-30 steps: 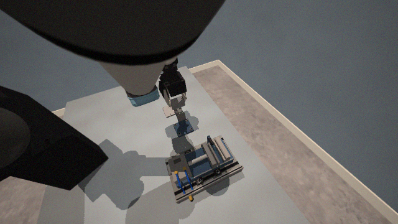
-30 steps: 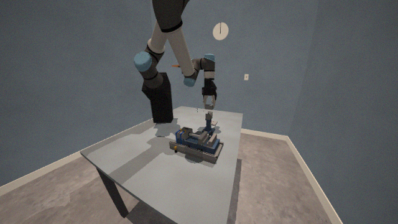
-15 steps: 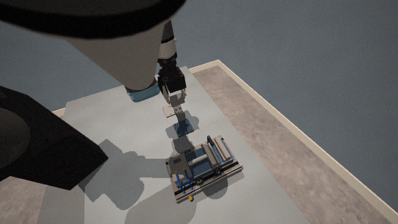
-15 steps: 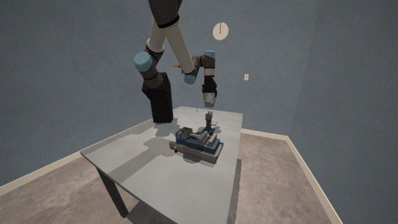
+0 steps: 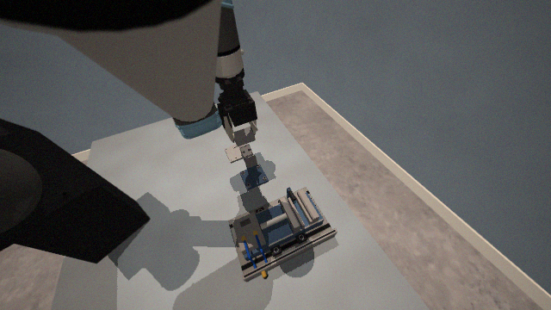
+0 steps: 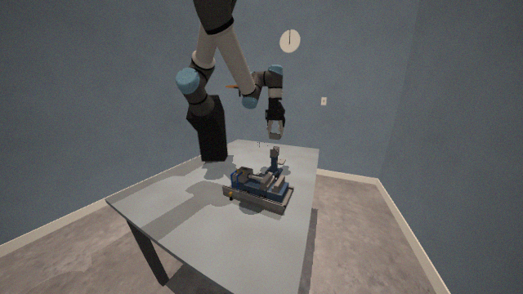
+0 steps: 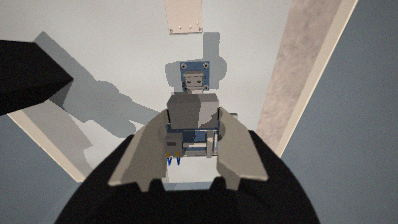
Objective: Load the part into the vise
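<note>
One part (image 5: pixel 244 137) (image 6: pixel 275 136) (image 7: pixel 193 111) is pinched in the gripper (image 5: pixel 244 131) (image 6: pixel 275 132) (image 7: pixel 194 109), aloft; transfer looks underway — next, carry it to the vise (image 5: pixel 275 228) (image 6: pixel 261 189) (image 7: pixel 196 136), slot down.

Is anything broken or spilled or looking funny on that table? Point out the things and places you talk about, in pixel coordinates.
No, nothing looks broken, spilled or knocked over. The gripper (image 5: pixel 244 134) (image 6: pixel 275 135) (image 7: pixel 194 109) holds a gray block (image 5: pixel 244 137) (image 6: pixel 274 136) (image 7: pixel 185 111) in the air, and the vise (image 5: pixel 275 228) (image 6: pixel 261 189) (image 7: pixel 195 136) sits on the table (image 5: pixel 164 159) (image 6: pixel 245 253) (image 7: pixel 125 55). I can't check tiny scratches from here.
</note>
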Tool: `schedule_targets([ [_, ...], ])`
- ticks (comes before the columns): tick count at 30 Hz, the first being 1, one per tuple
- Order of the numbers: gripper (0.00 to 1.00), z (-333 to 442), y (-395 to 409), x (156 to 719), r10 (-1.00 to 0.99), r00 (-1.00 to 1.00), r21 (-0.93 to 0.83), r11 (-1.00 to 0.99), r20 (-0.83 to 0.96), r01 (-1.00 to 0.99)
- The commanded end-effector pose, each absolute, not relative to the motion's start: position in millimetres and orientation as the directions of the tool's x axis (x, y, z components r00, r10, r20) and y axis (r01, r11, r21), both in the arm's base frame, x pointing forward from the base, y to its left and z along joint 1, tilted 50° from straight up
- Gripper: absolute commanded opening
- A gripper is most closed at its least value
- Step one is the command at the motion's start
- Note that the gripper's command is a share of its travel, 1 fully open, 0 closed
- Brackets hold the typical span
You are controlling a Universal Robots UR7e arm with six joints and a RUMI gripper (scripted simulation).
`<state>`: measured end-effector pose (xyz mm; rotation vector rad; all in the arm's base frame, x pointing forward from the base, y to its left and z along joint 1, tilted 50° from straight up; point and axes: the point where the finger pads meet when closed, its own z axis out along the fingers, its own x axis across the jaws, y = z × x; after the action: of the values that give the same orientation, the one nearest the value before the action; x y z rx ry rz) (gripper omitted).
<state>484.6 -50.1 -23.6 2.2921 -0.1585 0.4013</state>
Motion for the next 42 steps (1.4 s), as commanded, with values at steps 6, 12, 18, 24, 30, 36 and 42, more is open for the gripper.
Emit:
schedule_targets([
  [6,0.0,-23.9,-48.1,482.4,0.015,0.943,0.693,-0.683,0.331,-0.232],
  [12,0.0,-23.8,-48.2,482.5,0.015,0.944,0.693,-0.683,0.331,-0.232],
  [18,0.0,-23.4,-48.5,482.7,0.017,0.944,0.694,-0.683,0.33,-0.23],
  [24,0.0,-22.9,-49.0,483.0,0.018,0.945,0.695,-0.683,0.327,-0.228],
  [30,0.0,-22.5,-49.6,483.3,0.02,0.945,0.695,-0.683,0.325,-0.225],
  [36,0.0,-21.4,-50.8,484.0,0.024,0.947,0.697,-0.682,0.321,-0.219],
  [42,0.0,-20.3,-51.9,484.7,0.029,0.948,0.699,-0.682,0.316,-0.212],
])
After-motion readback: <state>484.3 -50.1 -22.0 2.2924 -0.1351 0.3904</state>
